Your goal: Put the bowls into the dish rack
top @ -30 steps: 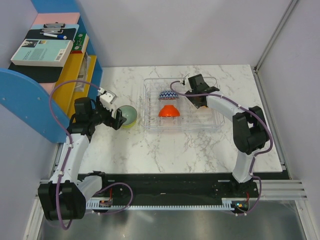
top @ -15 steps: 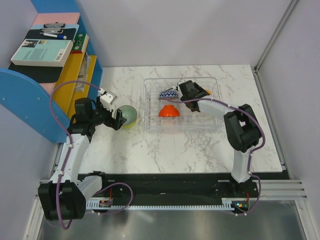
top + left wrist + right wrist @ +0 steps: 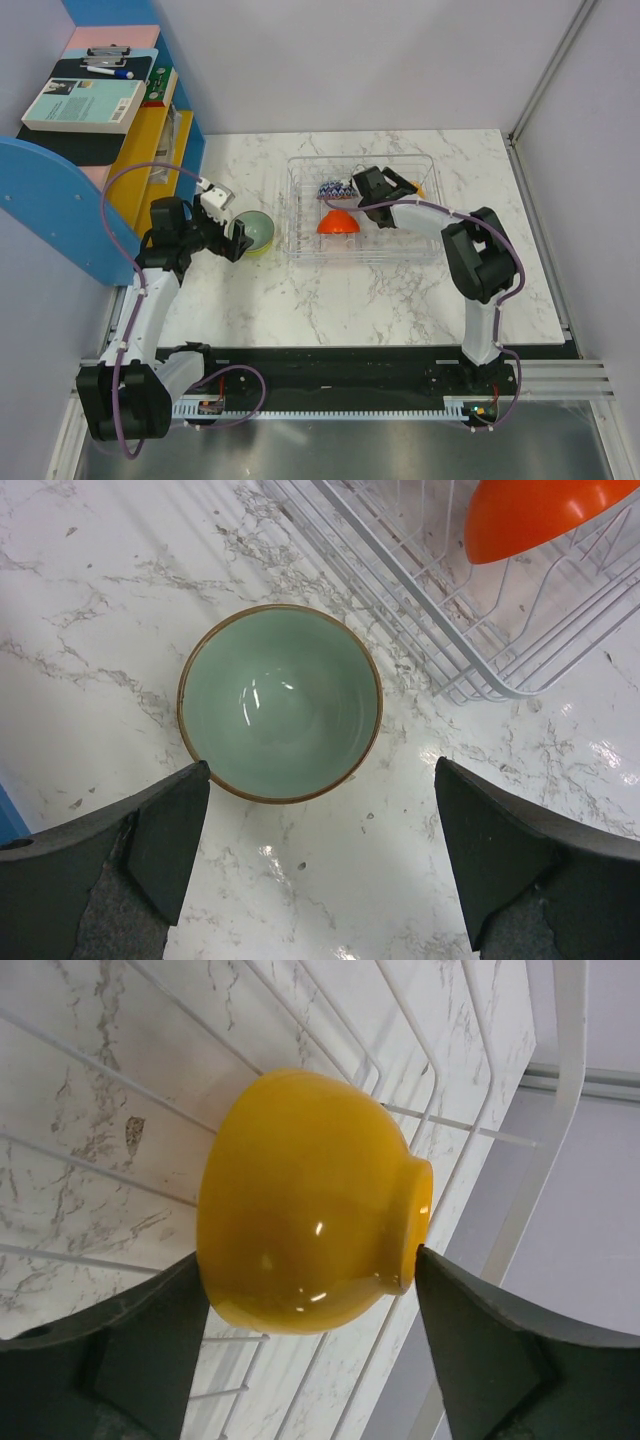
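At the near left of the white marble desk (image 3: 350,300), the left gripper (image 3: 320,780) stands spread wide and holds nothing. Its wrist view looks straight down into a pale mint bowl (image 3: 280,702) with a thin brown rim, which stands upright on the desk just beside the dish rack (image 3: 480,640) and outside of it. The top view adds a lime-green edge under the near side of this bowl; I cannot tell if that is a second bowl below or only the outer wall. Further in, the rack holds three bowls: a red-orange bowl (image 3: 338,222) turned mouth down near the front, the blue-white zigzag bowl (image 3: 333,190) behind it, and a yellow-orange bowl (image 3: 300,1220) lying on its side on the wires close to the right rim. From above, this last bowl is almost hidden by the right arm (image 3: 440,215). Only the right wrist view shows it well, between the two fingers of the right gripper (image 3: 310,1260). The fingers are very close on both sides, but I cannot tell if they pinch it or stand just free. At the far left a blue shelf (image 3: 50,190) carries a book (image 3: 82,102) and a clipboard (image 3: 70,68) with a pen (image 3: 110,71); the writing on the book cover is too small to read.
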{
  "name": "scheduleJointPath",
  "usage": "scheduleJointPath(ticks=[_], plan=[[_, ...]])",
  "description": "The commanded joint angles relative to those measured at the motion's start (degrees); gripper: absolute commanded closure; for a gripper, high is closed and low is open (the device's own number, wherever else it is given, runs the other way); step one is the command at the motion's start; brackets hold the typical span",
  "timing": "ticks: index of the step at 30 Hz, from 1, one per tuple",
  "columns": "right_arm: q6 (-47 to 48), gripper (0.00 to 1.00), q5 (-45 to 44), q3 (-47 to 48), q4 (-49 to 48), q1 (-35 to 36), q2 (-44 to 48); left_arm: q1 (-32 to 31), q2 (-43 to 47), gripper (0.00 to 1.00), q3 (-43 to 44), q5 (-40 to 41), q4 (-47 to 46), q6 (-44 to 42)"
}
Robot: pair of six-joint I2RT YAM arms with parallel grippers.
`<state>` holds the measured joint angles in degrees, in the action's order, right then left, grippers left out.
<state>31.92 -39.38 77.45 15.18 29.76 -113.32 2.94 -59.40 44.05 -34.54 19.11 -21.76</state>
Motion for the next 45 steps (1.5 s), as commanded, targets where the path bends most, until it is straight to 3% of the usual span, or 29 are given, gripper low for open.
scheduleJointPath(ticks=[1,2,16,39,45], plan=[[0.33,0.07,0.00,-0.28,0.90,0.56,0.38,0.40,1.12,0.00,-0.28,-0.61,-2.24,-0.92],[0.25,0.03,0.17,-0.28,1.08,0.56,0.46,0.49,1.21,0.00,-0.28,-0.52,-2.24,-0.92],[0.24,0.02,8.70,2.35,8.90,0.39,4.51,0.49,1.48,0.00,-0.28,-0.43,-2.15,-0.83],[10.44,0.02,-1.14,5.60,-8.59,-3.13,-1.03,0.66,1.39,0.00,-0.28,0.00,-1.98,-0.92],[2.46,0.02,6.91,8.41,1.77,-2.78,5.02,0.66,-1.15,0.00,0.24,1.40,-1.62,-1.36]])
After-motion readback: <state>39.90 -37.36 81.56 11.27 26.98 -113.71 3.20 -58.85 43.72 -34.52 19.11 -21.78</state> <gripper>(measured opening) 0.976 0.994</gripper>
